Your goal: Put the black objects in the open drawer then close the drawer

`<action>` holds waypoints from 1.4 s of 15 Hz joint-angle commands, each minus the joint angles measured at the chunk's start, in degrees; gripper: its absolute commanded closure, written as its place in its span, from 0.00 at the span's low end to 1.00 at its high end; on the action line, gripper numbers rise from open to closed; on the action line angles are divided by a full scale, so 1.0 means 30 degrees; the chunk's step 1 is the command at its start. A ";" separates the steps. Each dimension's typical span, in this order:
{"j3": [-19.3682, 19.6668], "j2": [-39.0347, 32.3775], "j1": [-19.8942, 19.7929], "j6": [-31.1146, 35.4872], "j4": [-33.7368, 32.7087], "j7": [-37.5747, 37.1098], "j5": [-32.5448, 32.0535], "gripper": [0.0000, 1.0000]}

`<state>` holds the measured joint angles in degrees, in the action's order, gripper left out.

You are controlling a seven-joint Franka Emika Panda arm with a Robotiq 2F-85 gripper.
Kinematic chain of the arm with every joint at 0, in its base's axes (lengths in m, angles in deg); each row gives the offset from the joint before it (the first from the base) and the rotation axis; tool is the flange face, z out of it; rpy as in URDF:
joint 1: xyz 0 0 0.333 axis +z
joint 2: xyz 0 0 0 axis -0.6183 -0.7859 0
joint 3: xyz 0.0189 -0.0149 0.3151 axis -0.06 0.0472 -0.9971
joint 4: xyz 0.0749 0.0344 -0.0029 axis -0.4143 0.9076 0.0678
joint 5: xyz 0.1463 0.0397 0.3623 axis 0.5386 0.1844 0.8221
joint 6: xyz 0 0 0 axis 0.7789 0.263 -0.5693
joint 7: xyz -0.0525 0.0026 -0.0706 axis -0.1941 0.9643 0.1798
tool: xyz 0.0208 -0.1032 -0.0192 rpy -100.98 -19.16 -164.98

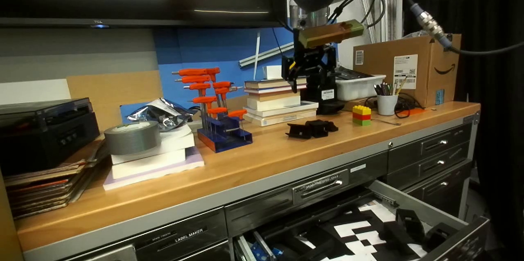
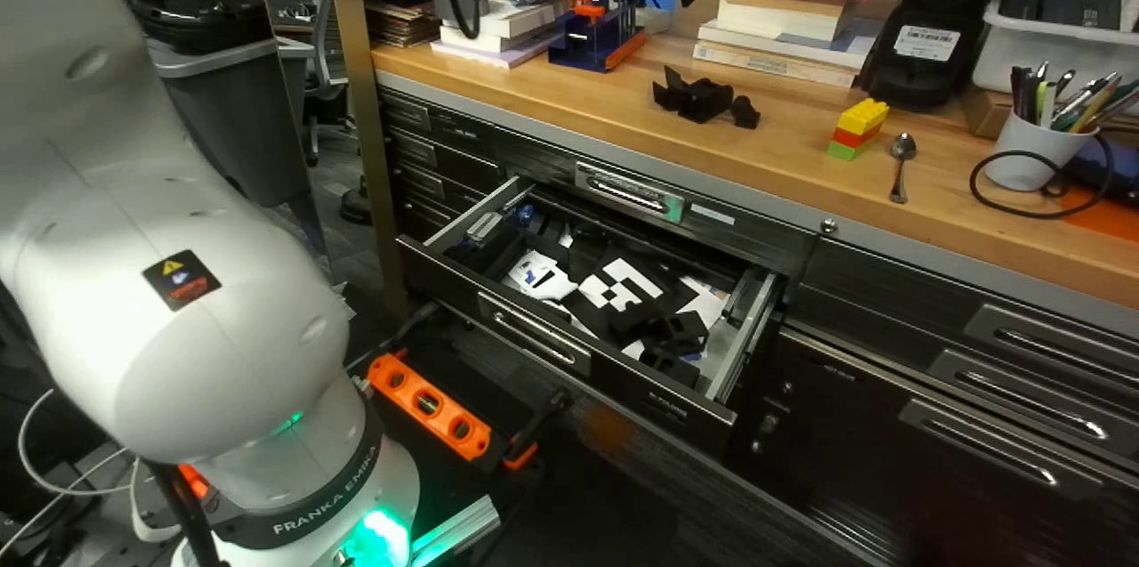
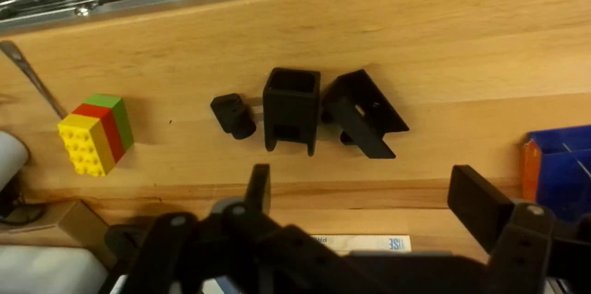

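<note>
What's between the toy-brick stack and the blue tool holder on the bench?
In the wrist view, three black pieces lie there in a loose row on the wooden benchtop.

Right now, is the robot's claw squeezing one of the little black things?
No, in the wrist view the open gripper grips nothing, and three black pieces lie apart from it on the wooden worktop.

Matt, plastic-looking black objects (image 3: 292, 109) rest on smooth, grained wood worktop (image 3: 415, 54). Below, dark metal drawer (image 2: 623, 378), glossy-fronted, holds matt, paper-like sheet (image 1: 352, 228). Right: shiny plastic bricks (image 2: 859, 129), polished metal spoon (image 2: 901, 166), dull cardboard box (image 1: 382, 62). Far: paper-paged books (image 2: 783, 15); glossy, reflective screen (image 1: 135, 3). Left: crinkled, foil-like bag (image 1: 163, 114), bright with highlights. Near left in exterior view: smooth, semi-gloss, plastic-looking robot arm (image 2: 222, 353).
</note>
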<state>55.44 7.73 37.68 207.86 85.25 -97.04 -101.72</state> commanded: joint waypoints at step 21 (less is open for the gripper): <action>0.1143 -0.7865 0.1465 -0.4020 -0.6858 1.0125 -0.1660 0.00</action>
<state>58.30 -13.91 41.19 196.94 67.96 -69.81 -108.41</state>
